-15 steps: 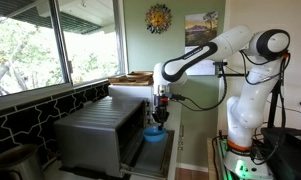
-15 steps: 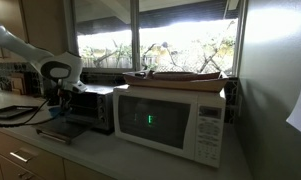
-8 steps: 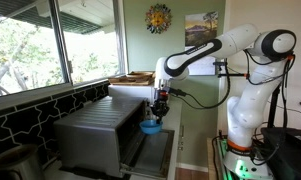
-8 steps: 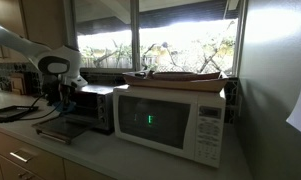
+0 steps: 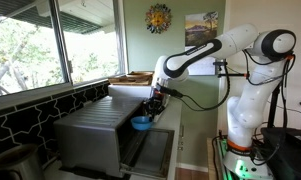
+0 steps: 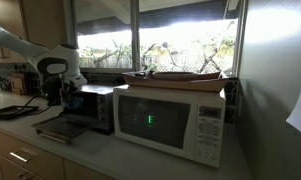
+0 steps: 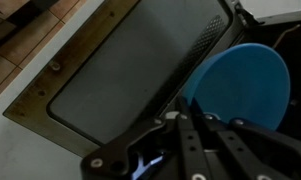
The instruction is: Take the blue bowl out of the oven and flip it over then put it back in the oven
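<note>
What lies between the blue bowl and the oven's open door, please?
Nothing: in an exterior view the blue bowl, held in the jaws, hangs above the oven's door with only air between.

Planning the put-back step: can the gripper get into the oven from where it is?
Probably yes. The oven has its door dropped open, and the gripper, holding the blue bowl, hangs right at the opening with nothing visible between.

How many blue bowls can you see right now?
1: the blue bowl, held by the gripper at the open front of the oven. Others could be hidden inside it.
</note>
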You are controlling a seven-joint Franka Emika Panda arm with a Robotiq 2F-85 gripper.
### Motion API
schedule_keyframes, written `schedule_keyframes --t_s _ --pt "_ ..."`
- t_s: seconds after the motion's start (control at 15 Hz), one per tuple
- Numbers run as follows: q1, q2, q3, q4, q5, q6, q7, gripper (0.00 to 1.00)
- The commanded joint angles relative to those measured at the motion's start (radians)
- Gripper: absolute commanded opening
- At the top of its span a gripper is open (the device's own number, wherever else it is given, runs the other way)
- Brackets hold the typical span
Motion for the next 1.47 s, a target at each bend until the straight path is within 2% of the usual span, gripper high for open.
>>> schedule_keyframes --t_s 0.0,0.67,1.4 --pt "-0.011 0.013 0.036 -0.005 -0.020 0.076 0.092 0.01" --pt "0.007 0.070 0.040 -0.022 -0.001 0.218 0.192 0.01" --pt "0.045 0.124 0.029 -0.015 0.066 0.322 0.214 0.01"
